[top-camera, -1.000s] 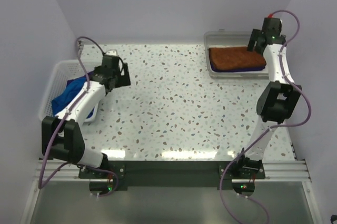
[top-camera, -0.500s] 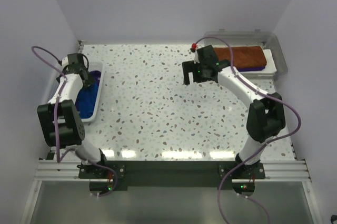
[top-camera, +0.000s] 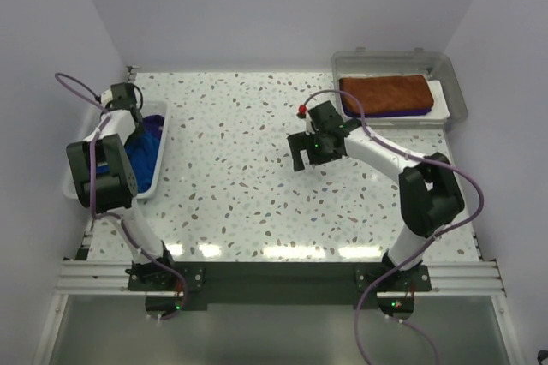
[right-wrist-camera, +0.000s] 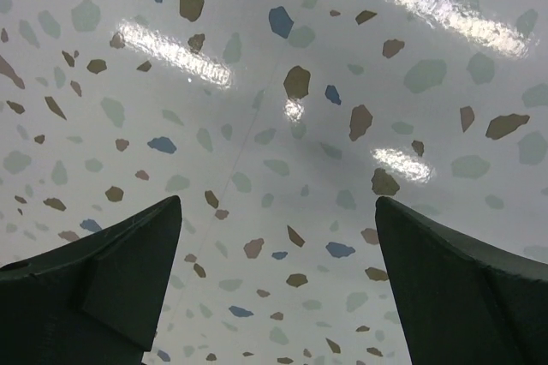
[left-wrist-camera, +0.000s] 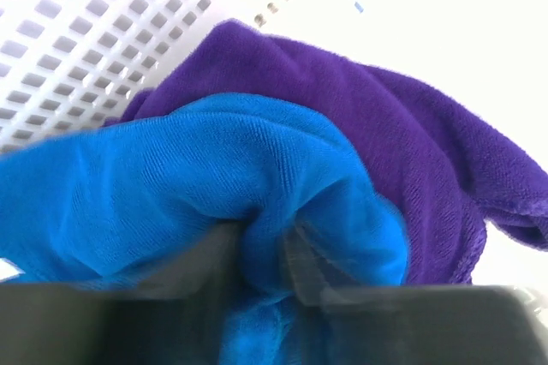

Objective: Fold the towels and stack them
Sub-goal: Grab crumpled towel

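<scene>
Since half a sec ago the right claw point(right-wrist-camera: 276, 204) has been drawn back from the far side toward the middle, and the left claw point(left-wrist-camera: 257, 255) has been sunk deeper at the left. A bunched fold of the blue towel point(left-wrist-camera: 171, 176) is pinched between the left claw's fingers point(left-wrist-camera: 301, 262), as far as the blurred wrist view allows. The grip is judged just taken, cloth not yet lifted. Just behind it, touching, the purple towel point(left-wrist-camera: 411, 125) is seen crumpled. Both are held in the white lattice basket point(left-wrist-camera: 68, 31) at the left edge. The right claw is spread wide w/ nothing in it, above the bare speckled surface point(right-wrist-camera: 257, 65), approx. mid-scene.

Progress: at far right the rust-brown towel point(top-camera: 384, 91) is laid folded on a second purple towel point(top-camera: 402, 113), of which only the near edge is seen. Both are kept in the grey tray point(top-camera: 458, 99), on a white sheet point(top-camera: 438, 91). Two of four are thus judged folded & stacked, i.e. approx. half done. Left to do: the blue and purple towels are to be taken out of the basket, spread on the surface, folded and added to the stack.
</scene>
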